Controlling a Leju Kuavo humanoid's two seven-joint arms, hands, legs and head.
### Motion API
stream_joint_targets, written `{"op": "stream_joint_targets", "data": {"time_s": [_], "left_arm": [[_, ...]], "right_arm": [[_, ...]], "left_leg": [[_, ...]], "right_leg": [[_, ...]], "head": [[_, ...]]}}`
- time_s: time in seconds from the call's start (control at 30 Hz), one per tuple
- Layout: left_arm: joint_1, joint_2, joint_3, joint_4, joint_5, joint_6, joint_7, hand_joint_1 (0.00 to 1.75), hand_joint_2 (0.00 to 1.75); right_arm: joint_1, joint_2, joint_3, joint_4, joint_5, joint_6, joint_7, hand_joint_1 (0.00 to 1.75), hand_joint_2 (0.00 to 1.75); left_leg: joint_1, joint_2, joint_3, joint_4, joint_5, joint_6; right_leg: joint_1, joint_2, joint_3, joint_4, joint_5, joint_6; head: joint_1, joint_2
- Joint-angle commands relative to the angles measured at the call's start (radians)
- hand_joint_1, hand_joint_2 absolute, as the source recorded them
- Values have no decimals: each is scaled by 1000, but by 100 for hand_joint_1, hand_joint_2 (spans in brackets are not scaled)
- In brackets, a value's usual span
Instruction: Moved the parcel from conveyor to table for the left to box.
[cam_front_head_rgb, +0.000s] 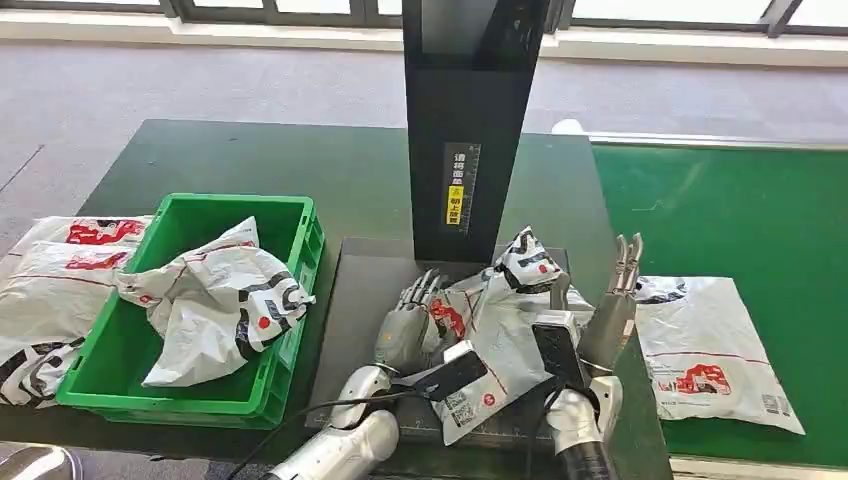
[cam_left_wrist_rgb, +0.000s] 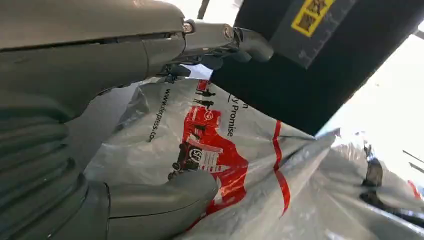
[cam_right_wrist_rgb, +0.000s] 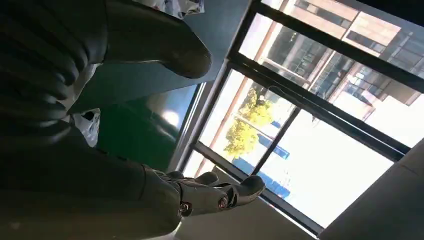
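Parcels: one between both hands (cam_front_head_rgb: 505, 320), one in the green crate (cam_front_head_rgb: 215, 300), one on the conveyor (cam_front_head_rgb: 705, 350). Left hand (cam_front_head_rgb: 405, 320) touches the middle one, fingers apart; right hand (cam_front_head_rgb: 612, 305) beside it, fingers extended, holding nothing.

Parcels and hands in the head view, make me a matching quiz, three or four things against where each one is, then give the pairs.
Things:
1. crumpled parcel
2. flat parcel
3. middle parcel
4. right hand

Places:
A. on the green conveyor
B. raised, holding nothing
C. in the green bin
D. on the dark mat, left hand against it

Pairs: 1-C, 2-A, 3-D, 4-B
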Motion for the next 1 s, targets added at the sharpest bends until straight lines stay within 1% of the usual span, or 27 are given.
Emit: {"op": "stream_joint_targets", "data": {"time_s": [0.03,0.13,0.2,0.23,0.27,0.47,0.53,0.6,0.63,0.67,0.77,0.9,0.97,1.0], "left_arm": [[-13,-11,-183,70,50,-64,46,0,175],[-26,-11,-221,99,52,-73,82,0,175],[-36,-11,-244,127,32,-84,116,0,175],[-37,-11,-252,134,24,-85,128,61,175],[-38,-11,-257,141,15,-85,136,175,175],[-46,-11,-304,178,-67,-106,240,175,175],[-44,-11,-303,179,-74,-109,249,175,175],[-42,-11,-295,177,-70,-121,230,175,175],[-41,-11,-296,177,-79,-122,237,175,175],[-43,-11,-299,179,-92,-117,252,175,175],[-47,-11,-303,183,-123,-103,285,175,175],[-48,-11,-303,183,-126,-100,289,175,175],[-49,-11,-304,183,-137,-92,299,175,175],[-50,-11,-303,182,-169,-46,330,175,175]], "right_arm": [[1,-22,-45,12,-2,2,2,0,175],[11,-19,-48,1,5,2,2,0,175],[16,-17,-47,-6,3,2,2,0,175],[18,-15,-51,-13,5,2,2,0,175],[22,-11,-58,-26,2,2,2,0,175],[23,-16,-55,-33,-19,2,2,0,175],[23,-14,-57,-36,-20,2,2,0,175],[27,-9,-65,-54,-23,2,2,0,175],[30,-9,-69,-59,-23,2,2,0,175],[33,-7,-74,-68,-24,2,2,0,175],[43,-7,-79,-85,-31,2,2,0,175],[43,-6,-79,-86,-31,2,2,0,175],[45,-5,-81,-88,-29,2,2,0,175],[47,-4,-85,-89,-26,2,2,0,175]], "left_leg": [[-1,-2,3,-3,0,1],[-1,-1,2,-2,0,0],[-1,-1,4,-4,0,0],[-1,-1,3,-2,0,0],[-1,-1,3,-3,0,0],[-1,0,3,-3,0,0],[-1,0,3,-3,0,1],[-1,0,3,-2,0,0],[-1,1,5,-6,1,1],[-1,0,2,-2,0,0],[-1,-1,5,-4,1,0],[-1,0,4,-2,0,0],[-1,1,5,-4,1,0],[-1,1,4,-2,0,0]], "right_leg": [[-1,-3,4,-3,0,0],[-1,-2,3,-2,-1,0],[-1,-2,5,-4,0,0],[-1,-2,3,-2,0,0],[-1,-2,4,-4,0,-1],[-1,-1,4,-3,0,0],[-1,-1,4,-3,0,0],[-1,-1,3,-2,0,0],[-1,-1,6,-6,1,-1],[0,-1,3,-2,0,0],[-1,-2,6,-5,0,-1],[-1,0,5,-3,0,0],[-1,0,6,-4,1,-1],[0,0,5,-2,0,0]], "head": [[0,0],[0,0],[0,0],[0,0],[0,0],[0,0],[0,0],[0,0],[0,0],[0,0],[0,0],[0,0],[0,0],[0,0]]}}
